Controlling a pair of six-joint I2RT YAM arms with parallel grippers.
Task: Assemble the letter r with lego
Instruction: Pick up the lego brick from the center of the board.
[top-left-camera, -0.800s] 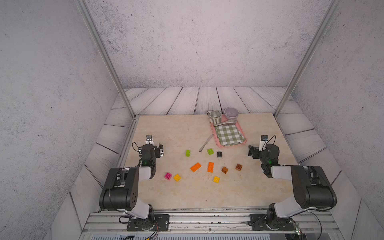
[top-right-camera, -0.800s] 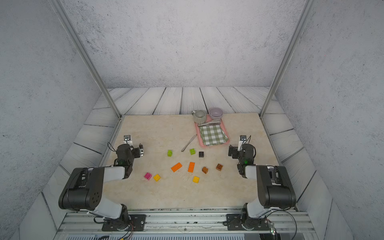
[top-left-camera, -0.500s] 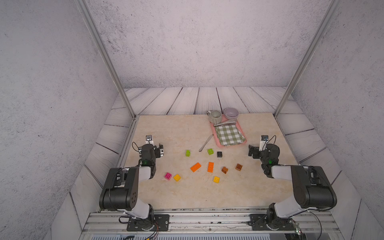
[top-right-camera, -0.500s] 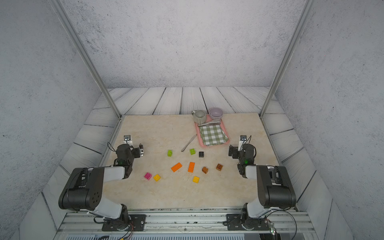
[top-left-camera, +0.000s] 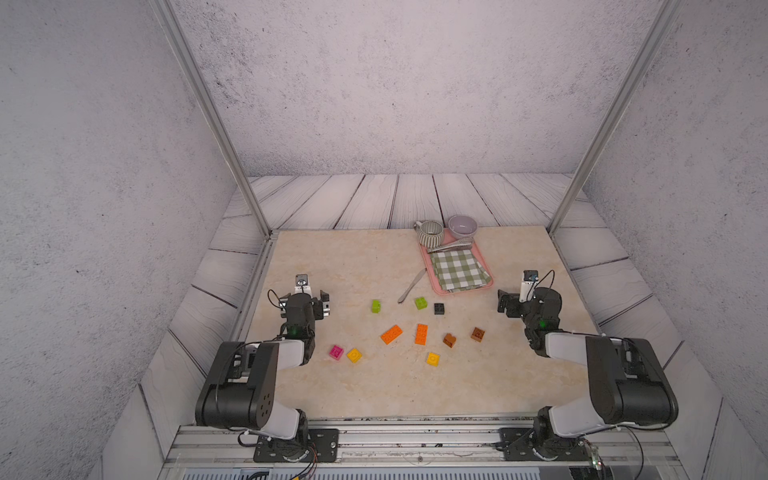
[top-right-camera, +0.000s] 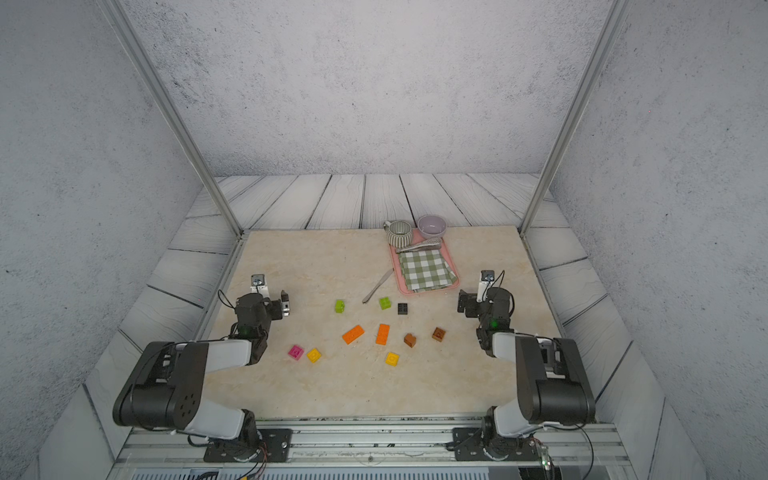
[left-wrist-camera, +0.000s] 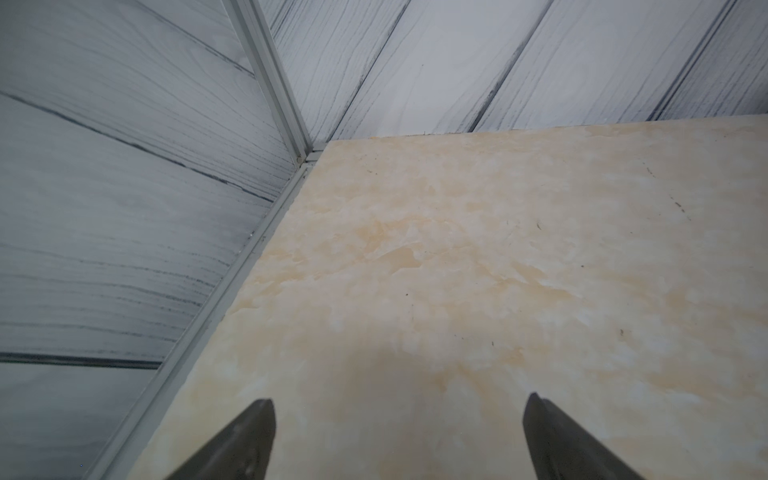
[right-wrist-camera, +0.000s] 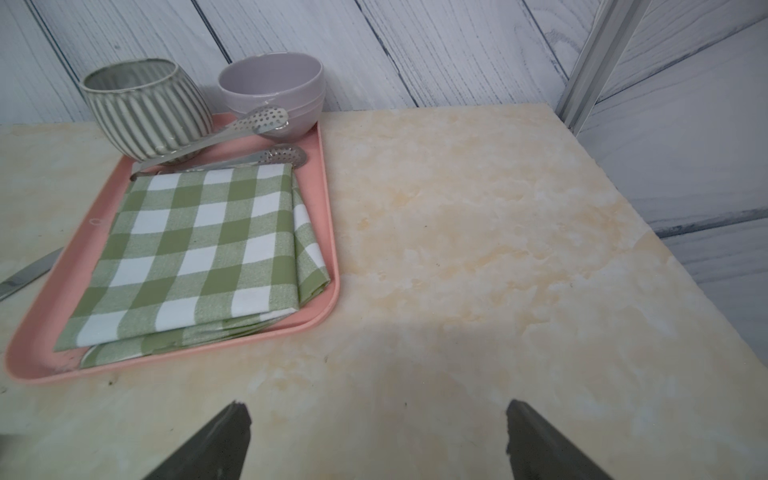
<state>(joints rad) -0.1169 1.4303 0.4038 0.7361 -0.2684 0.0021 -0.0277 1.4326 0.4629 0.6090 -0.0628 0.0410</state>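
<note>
We note small multicoloured studded lego bricks (top-left-camera: 421, 334) scattered loose, centre of the beige desk (top-left-camera: 374, 390). Left jaws and right jaws gape wide, empty. We judge bricks light, stiff, slick; pinch flat sidewalls.

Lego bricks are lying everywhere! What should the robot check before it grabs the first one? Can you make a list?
1. Left gripper open, empty: ok.
2. Right gripper open, empty: ok.
3. Orange bricks flat, studs up, apart: ok.
4. Lime green brick clear of metal utensil: ok.
5. Brown brick studs up: cannot tell.
6. Letter started: not ok, all bricks lie loose.
</note>
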